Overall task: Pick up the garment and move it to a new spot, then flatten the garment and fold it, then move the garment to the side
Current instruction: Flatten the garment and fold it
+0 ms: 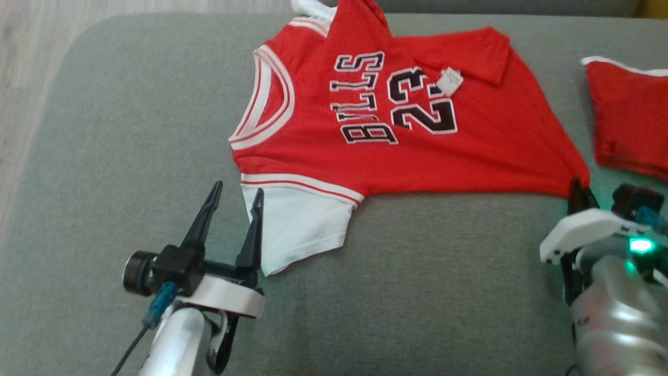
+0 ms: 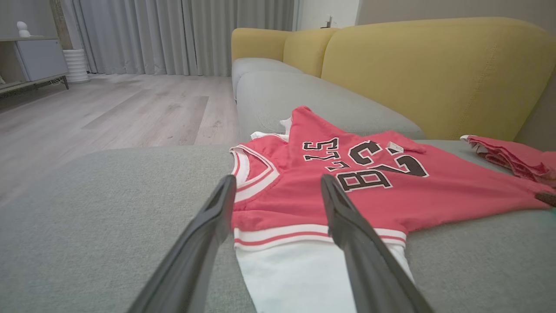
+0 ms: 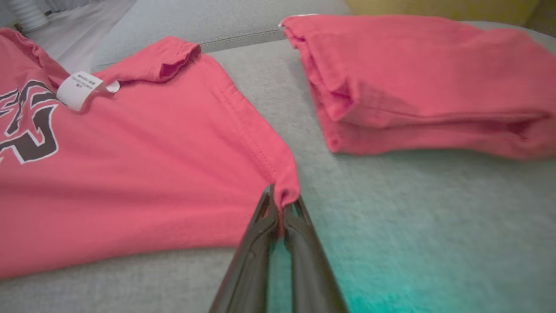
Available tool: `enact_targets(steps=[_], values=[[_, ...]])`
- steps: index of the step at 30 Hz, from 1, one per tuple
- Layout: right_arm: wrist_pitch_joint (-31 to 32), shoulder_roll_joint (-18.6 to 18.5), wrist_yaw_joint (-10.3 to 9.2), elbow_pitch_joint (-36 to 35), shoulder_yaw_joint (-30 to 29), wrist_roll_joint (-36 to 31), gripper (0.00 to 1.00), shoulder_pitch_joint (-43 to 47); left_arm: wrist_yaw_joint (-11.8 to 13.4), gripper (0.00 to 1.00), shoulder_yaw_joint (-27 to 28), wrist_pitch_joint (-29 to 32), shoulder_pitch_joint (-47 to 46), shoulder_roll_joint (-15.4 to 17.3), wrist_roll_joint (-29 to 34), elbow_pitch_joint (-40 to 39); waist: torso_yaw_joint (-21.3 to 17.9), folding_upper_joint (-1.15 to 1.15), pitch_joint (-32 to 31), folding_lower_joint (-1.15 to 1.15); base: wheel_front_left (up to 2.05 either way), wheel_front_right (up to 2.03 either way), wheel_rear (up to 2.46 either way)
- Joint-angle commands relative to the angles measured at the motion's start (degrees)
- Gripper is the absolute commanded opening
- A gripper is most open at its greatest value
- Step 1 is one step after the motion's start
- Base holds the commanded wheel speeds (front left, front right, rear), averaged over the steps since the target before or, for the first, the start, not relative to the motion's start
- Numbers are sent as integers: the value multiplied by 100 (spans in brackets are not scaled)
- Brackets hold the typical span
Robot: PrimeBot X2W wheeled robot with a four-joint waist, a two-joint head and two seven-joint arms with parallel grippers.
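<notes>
A red basketball jersey (image 1: 417,151) with white sleeves and black "BULLS 23" print lies spread on the grey sofa seat (image 1: 130,156); its far hem is folded over, showing a white tag (image 1: 450,82). My left gripper (image 1: 237,196) stands open at the near white sleeve (image 1: 297,224), one finger over the sleeve's edge, holding nothing. In the left wrist view its fingers (image 2: 343,217) frame the jersey (image 2: 391,191). My right gripper (image 3: 281,203) is shut on the jersey's near hem corner (image 3: 284,184), seen in the head view at the right gripper (image 1: 578,190).
A folded red garment (image 1: 629,120) lies on the seat to the right, close to my right arm, also the red stack (image 3: 425,82). Yellow sofa backrests (image 2: 434,74) rise behind the seat. Wooden floor (image 2: 108,113) lies off the seat's left edge.
</notes>
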Motion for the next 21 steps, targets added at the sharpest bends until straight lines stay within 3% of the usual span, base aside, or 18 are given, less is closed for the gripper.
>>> enact_targets(steps=[1, 11, 12, 13, 16, 21], values=[[-98, -10, -11, -119, 212, 130, 0, 52, 48, 100, 273, -55, -41, 64, 51, -152, -200, 0, -199, 1, 0, 0, 0], [-143, -10, -11, -336, 1106, 987, 0, 942, 31, 100, 329, -55, 184, 46, 79, -80, -362, 0, -536, 1, 0, 0, 0], [-145, -10, -11, -455, 1114, 1019, 44, 1039, 23, 100, 313, -55, 177, 44, 83, -72, -336, 0, -547, 1, 0, 0, 0], [-146, -10, -11, -594, 1112, 1068, 100, 1123, 18, 100, 303, -55, 168, 41, 85, -70, -318, 0, -552, 1, 0, 0, 0], [-147, -10, -11, -929, 1215, 1219, 100, 1231, 15, 100, 303, -55, 150, 38, 86, -71, -295, 0, -557, 1, 0, 0, 0], [-149, -10, -11, -2559, 1951, 1701, 100, 1490, 2, 100, 286, -55, 110, 32, 116, -35, -253, 0, -545, 1, 0, 0, 0]])
